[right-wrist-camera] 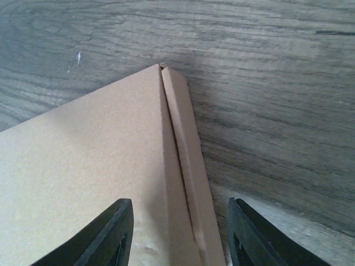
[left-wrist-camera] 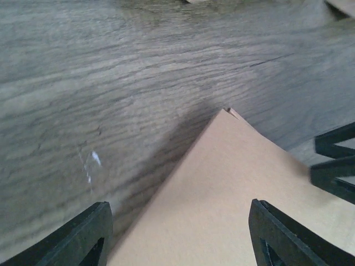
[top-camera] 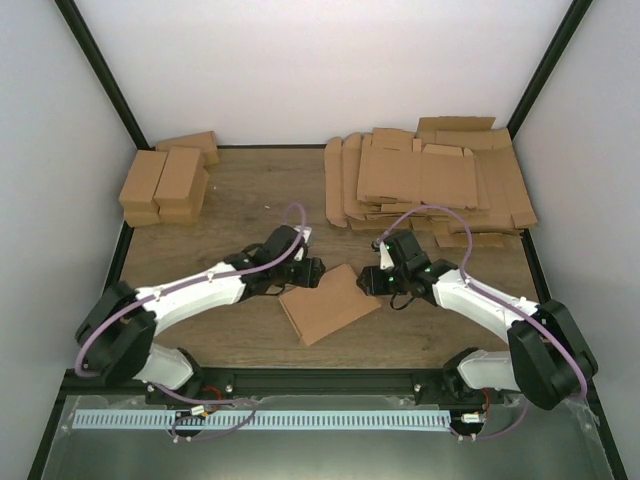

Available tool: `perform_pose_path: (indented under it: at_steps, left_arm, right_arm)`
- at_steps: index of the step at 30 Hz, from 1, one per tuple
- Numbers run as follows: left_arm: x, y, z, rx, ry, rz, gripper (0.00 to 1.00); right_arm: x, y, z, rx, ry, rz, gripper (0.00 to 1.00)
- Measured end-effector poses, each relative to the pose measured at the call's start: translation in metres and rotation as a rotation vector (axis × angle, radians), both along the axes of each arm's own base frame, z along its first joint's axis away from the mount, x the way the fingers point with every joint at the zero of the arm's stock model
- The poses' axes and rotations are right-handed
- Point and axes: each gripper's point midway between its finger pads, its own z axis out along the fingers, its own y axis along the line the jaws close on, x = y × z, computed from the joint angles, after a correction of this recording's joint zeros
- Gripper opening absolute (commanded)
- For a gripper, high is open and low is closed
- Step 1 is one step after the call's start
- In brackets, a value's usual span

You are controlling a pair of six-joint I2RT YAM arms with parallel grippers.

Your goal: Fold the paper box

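The paper box [top-camera: 328,305] is a brown cardboard sheet, folded flat, lying on the wood table between the two arms. My left gripper [top-camera: 312,272] is open above its far left edge; in the left wrist view the sheet's corner [left-wrist-camera: 222,183] lies between the spread fingers [left-wrist-camera: 83,235]. My right gripper [top-camera: 372,283] is open at the sheet's right corner; the right wrist view shows the sheet [right-wrist-camera: 83,166] with a narrow folded flap [right-wrist-camera: 186,160] between the fingers [right-wrist-camera: 111,235]. Neither gripper holds anything.
A heap of flat cardboard blanks [top-camera: 425,180] lies at the back right. Finished brown boxes [top-camera: 165,185] stand at the back left. White walls with black frame posts enclose the table. The right gripper's fingers show at the right of the left wrist view [left-wrist-camera: 335,166].
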Motion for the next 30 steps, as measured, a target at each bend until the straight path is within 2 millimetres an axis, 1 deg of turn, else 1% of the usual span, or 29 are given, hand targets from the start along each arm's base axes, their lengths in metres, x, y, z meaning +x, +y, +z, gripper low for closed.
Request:
perform_pose_path:
  at_steps: [3, 6, 9, 12, 15, 18, 21, 22, 25, 26, 28, 30]
  left_arm:
    - [-0.015, 0.009, 0.018, -0.075, 0.027, 0.048, 0.7]
    - [-0.042, 0.025, 0.025, -0.163, 0.086, 0.102, 0.66]
    - [-0.074, 0.043, 0.019, -0.242, 0.177, 0.16, 0.63]
    - [-0.097, 0.053, 0.009, -0.314, 0.263, 0.204, 0.61]
    - [-0.11, 0.058, -0.003, -0.357, 0.333, 0.238, 0.57]
    - [-0.121, 0.058, -0.017, -0.401, 0.399, 0.258, 0.56]
    - [-0.129, 0.055, -0.027, -0.442, 0.454, 0.265, 0.5]
    - [-0.13, 0.053, -0.027, -0.452, 0.465, 0.264, 0.48]
    - [-0.131, 0.045, -0.024, -0.494, 0.487, 0.252, 0.42]
    - [-0.131, 0.042, -0.022, -0.511, 0.491, 0.246, 0.39]
    - [-0.131, 0.038, -0.02, -0.533, 0.499, 0.242, 0.34]
    - [-0.131, 0.035, -0.02, -0.547, 0.504, 0.235, 0.33]
  right_arm:
    - [-0.003, 0.003, 0.001, 0.015, 0.008, 0.018, 0.4]
    - [-0.006, 0.006, 0.001, 0.032, 0.019, 0.035, 0.38]
    - [-0.009, 0.01, 0.002, 0.053, 0.033, 0.05, 0.38]
    - [-0.011, 0.012, 0.002, 0.064, 0.043, 0.058, 0.38]
    - [-0.014, 0.011, 0.0, 0.063, 0.054, 0.055, 0.46]
    - [-0.014, 0.008, -0.003, 0.052, 0.061, 0.037, 0.47]
    - [-0.012, 0.004, -0.004, 0.034, 0.054, 0.019, 0.4]
    - [-0.012, 0.003, -0.003, 0.03, 0.053, 0.014, 0.39]
    - [-0.013, 0.003, -0.004, 0.031, 0.063, 0.01, 0.28]
    - [-0.014, 0.003, -0.004, 0.036, 0.069, 0.01, 0.26]
    - [-0.015, 0.005, -0.003, 0.048, 0.075, 0.016, 0.25]
    - [-0.017, 0.007, -0.002, 0.063, 0.084, 0.021, 0.25]
